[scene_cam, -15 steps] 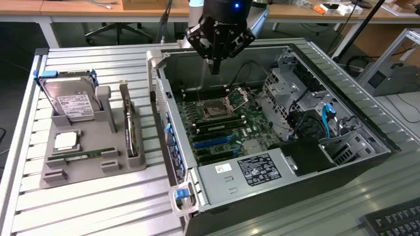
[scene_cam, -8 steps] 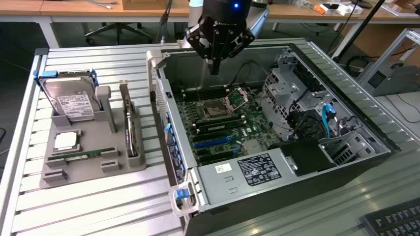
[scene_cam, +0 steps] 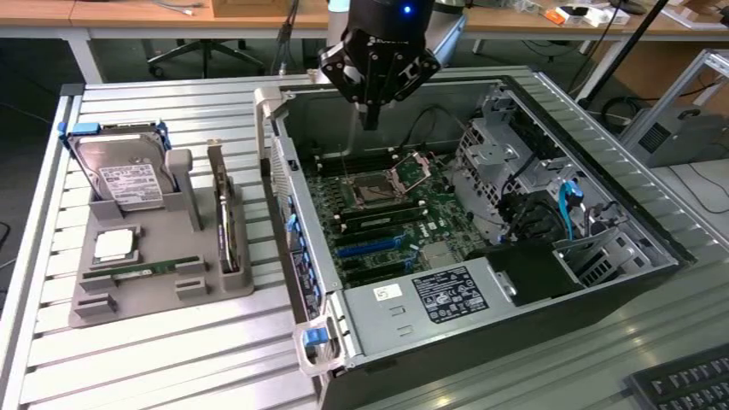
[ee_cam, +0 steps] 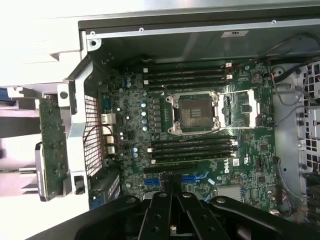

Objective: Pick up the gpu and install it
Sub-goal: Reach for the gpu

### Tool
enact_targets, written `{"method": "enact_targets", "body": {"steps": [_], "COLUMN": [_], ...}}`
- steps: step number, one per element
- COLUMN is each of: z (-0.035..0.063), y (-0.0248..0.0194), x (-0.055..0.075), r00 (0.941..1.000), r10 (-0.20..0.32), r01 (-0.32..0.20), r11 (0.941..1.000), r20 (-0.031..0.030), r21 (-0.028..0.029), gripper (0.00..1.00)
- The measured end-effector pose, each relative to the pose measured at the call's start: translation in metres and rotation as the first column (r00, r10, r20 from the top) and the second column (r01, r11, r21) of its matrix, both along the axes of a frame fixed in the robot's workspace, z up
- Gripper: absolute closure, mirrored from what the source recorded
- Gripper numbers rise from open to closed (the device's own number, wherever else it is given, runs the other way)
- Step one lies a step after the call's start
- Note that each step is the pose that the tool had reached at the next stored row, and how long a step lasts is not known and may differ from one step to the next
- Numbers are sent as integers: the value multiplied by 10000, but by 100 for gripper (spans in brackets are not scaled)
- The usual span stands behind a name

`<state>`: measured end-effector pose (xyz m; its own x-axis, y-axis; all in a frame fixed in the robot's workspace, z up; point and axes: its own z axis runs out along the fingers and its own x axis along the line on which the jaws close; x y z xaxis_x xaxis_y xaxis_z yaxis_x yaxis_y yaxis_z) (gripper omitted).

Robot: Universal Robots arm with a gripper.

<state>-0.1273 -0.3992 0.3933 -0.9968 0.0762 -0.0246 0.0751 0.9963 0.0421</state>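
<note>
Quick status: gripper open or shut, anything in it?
Gripper: shut, empty, over the open computer case. The gpu stands in the gray rack outside it.

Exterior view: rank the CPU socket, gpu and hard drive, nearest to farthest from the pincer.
1. CPU socket, inside the case, nearest the pincer.
2. gpu, edge-on in the grey holder, toward the exterior view's left.
3. hard drive, farther left in that holder.

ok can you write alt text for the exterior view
The robot's black tool, shut with nothing in it, hangs above an open computer case on a slatted table. On the exterior view's left, a grey holder has the gpu standing on edge beside a hard drive.
</note>
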Motion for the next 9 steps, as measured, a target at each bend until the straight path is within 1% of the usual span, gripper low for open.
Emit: {"method": "enact_targets", "body": {"steps": [1,5,6,7,9], "z": [0,0,0,0,0], "y": [-1,-2,-32,-62,-65], "x": [-16,-43,-64,-87,-88], "r00": [10000,10000,10000,10000,10000], "r10": [-1,0,0,0,0], "r01": [1,0,0,0,0], "r11": [10000,10000,10000,10000,10000], "r20": [0,0,0,0,0], "r21": [-15,-16,-38,-37,-37], "gripper": [89,89,89,89,89]}}
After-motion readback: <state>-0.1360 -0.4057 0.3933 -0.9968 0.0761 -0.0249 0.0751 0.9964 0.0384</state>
